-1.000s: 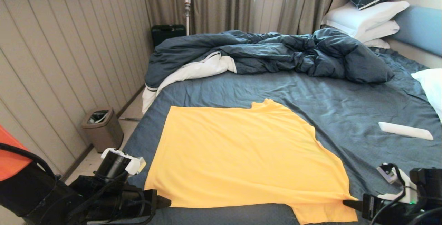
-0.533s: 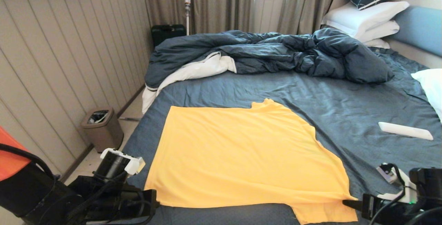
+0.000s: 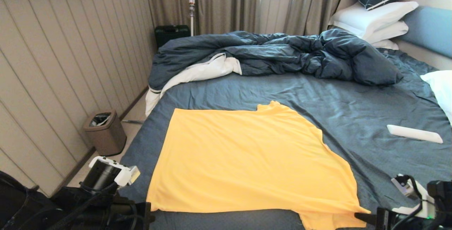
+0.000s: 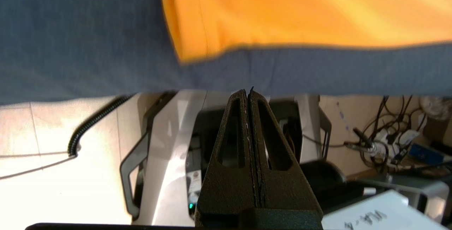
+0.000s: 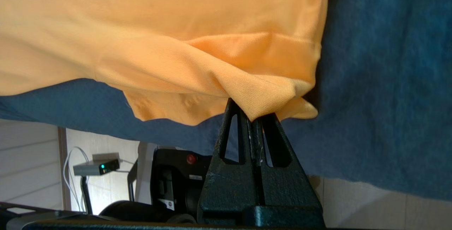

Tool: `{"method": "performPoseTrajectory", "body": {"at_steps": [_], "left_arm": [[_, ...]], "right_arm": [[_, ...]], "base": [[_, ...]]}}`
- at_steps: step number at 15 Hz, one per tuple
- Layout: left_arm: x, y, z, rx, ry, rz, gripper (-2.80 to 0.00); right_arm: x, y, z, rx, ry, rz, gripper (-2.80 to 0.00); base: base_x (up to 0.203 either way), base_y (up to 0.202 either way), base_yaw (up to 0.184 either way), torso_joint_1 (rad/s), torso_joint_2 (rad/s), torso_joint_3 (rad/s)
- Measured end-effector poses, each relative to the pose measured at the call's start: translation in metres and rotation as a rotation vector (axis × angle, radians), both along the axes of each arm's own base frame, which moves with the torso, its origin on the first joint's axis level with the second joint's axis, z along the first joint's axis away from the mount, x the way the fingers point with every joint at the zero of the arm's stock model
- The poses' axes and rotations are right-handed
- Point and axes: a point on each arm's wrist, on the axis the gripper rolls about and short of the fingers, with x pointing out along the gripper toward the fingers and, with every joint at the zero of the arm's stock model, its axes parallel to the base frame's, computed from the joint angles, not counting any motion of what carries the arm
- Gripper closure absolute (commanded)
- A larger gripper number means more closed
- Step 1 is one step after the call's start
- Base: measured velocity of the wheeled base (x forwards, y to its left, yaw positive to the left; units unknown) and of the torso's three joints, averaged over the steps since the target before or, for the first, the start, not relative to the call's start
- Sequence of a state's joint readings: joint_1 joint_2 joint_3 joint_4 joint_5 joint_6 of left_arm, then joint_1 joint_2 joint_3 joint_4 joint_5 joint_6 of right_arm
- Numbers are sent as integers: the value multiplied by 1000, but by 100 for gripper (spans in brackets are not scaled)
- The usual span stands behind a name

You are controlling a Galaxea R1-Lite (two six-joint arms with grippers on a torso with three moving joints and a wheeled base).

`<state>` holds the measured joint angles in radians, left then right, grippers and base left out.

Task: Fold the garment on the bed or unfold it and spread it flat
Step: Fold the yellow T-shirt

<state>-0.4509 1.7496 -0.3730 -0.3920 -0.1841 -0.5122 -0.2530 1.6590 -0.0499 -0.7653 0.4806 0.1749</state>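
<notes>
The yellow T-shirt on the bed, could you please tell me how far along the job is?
Mostly done: the yellow T-shirt lies spread nearly flat on the bed. In hand: the right gripper is shut on the bunched sleeve corner at the bed's near edge. The left gripper is shut on nothing, off the near-left corner. Left: smooth that rumpled sleeve and let go.

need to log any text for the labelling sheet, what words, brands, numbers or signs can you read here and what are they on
No text reads clearly in any view.
Handwritten marks on the white sheet in the left wrist view: blurred, not readable.
Small label on the black device in the right wrist view: too small to read.
The garment is plain, no print.
</notes>
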Motion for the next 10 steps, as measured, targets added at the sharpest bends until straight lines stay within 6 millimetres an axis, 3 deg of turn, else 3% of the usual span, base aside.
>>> {"method": "performPoseTrajectory", "body": {"at_steps": [10], "left_arm": [[-24, 2, 20, 4, 16, -47, 0]], "right_arm": [[-32, 4, 6, 4, 37, -27, 0]], "base": [[0, 0, 0, 0, 0, 0]]}}
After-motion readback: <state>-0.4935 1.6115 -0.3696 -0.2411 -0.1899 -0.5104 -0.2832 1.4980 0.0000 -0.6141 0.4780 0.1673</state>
